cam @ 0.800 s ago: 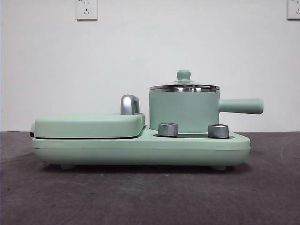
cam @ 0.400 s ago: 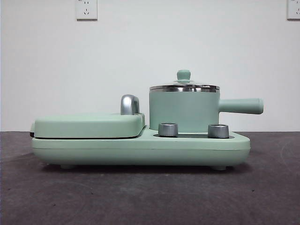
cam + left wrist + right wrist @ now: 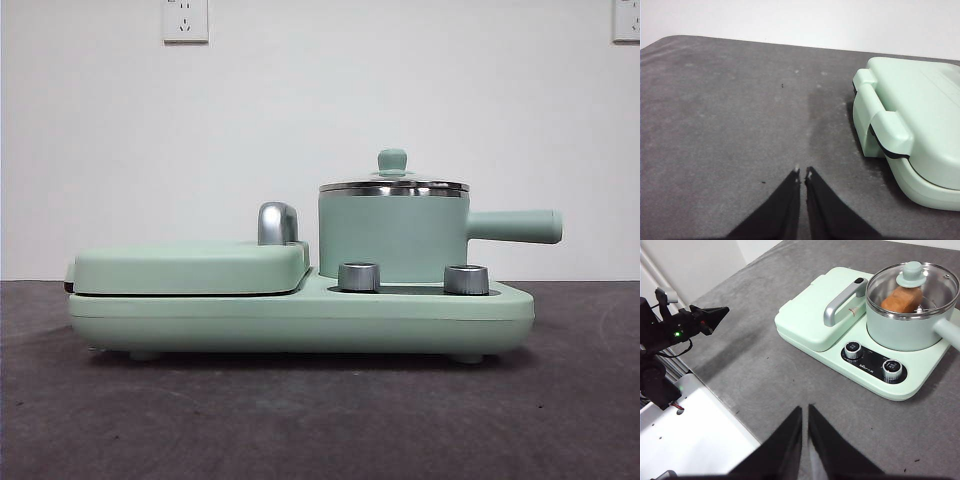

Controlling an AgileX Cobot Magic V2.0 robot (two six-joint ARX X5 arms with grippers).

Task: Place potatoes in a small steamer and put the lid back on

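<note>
Even, diffuse light, bright on the white wall (image 3: 320, 120) — no hard shadows, only a thin dark band under the appliance base (image 3: 300, 322) from 7 to 5 o'clock. Small highlights glint on the chrome handle (image 3: 277, 222) and the lid (image 3: 912, 286), whose glass hazes the potato (image 3: 900, 300) beneath. Front view is slightly soft and grainy across the dark table (image 3: 320, 420) — wrist views blur towards their near edges.
</note>
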